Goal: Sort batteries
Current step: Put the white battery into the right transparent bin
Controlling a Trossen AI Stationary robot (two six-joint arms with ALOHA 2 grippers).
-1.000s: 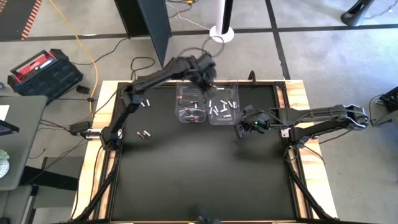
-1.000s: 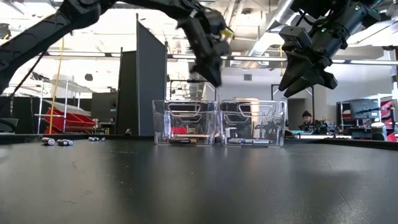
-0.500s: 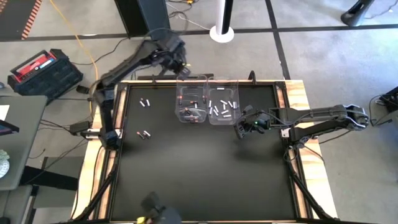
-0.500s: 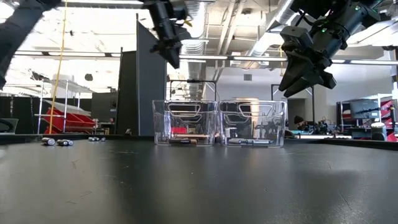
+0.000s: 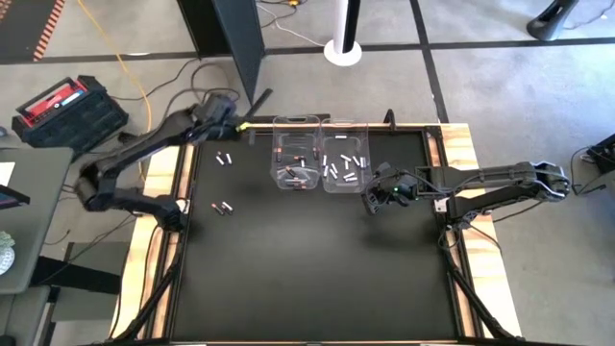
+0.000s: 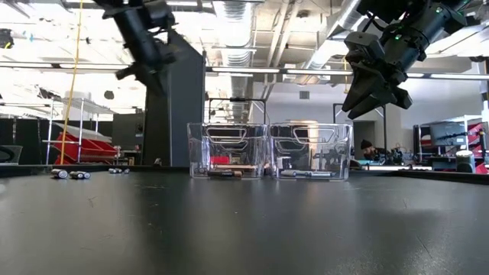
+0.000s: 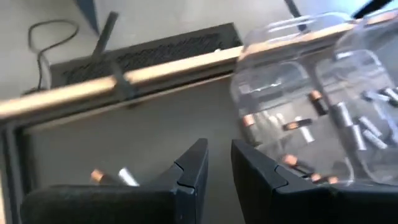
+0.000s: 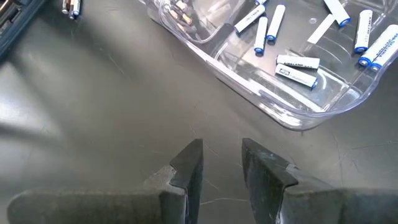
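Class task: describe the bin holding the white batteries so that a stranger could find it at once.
Start at the black table and find the two clear bins side by side near its far edge. It is the right-hand bin, nearest the right hand. Its neighbour holds dark, copper-tipped cells.

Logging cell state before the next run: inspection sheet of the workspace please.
Surface: black mat in a wooden frame, mostly bare.
Job's things: two clear bins side by side; left bin holds copper-toned batteries, right bin white ones. Loose batteries and a pair lie on the mat's left.
Clutter: nothing seen.
Grippers: left gripper over the far-left edge, narrow gap, empty; right gripper beside the right bin, narrow gap, empty.
Cables: yellow and black cables on the floor.
Surroundings: red-and-black case, dark partition.
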